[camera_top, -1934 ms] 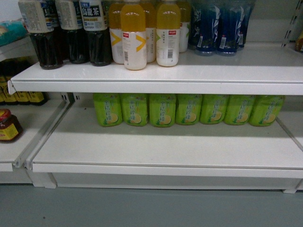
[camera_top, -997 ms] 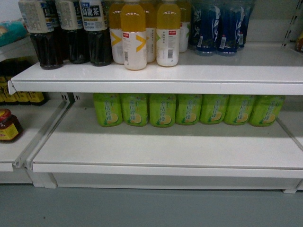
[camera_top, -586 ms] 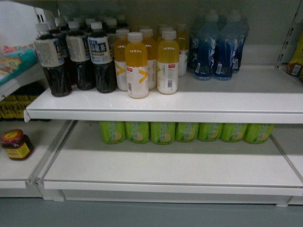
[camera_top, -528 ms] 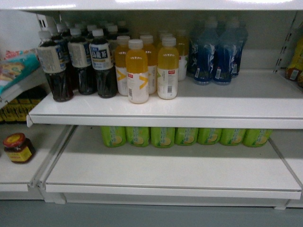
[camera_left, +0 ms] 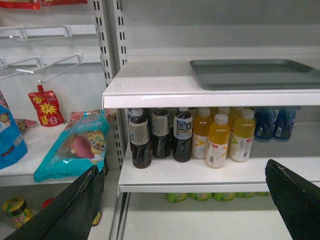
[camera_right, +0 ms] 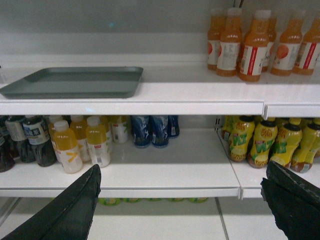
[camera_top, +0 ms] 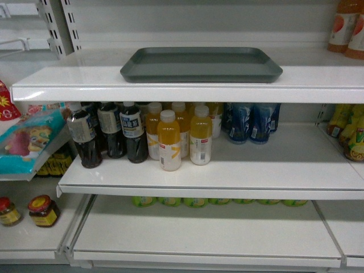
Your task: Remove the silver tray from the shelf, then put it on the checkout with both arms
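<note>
green bottles [camera_top: 213, 201] mostly hidden, labels unreadable

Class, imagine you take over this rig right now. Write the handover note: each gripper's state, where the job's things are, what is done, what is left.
Left gripper: open, empty, held low in front of the drink bottles.
Right gripper: open, empty, also low.
Silver tray: flat on the shelf, near its front lip, untouched.
Checkout: not in view.
Done: nothing grasped yet.
Left: grip the tray with both arms, lift it off, set it on the checkout.
</note>
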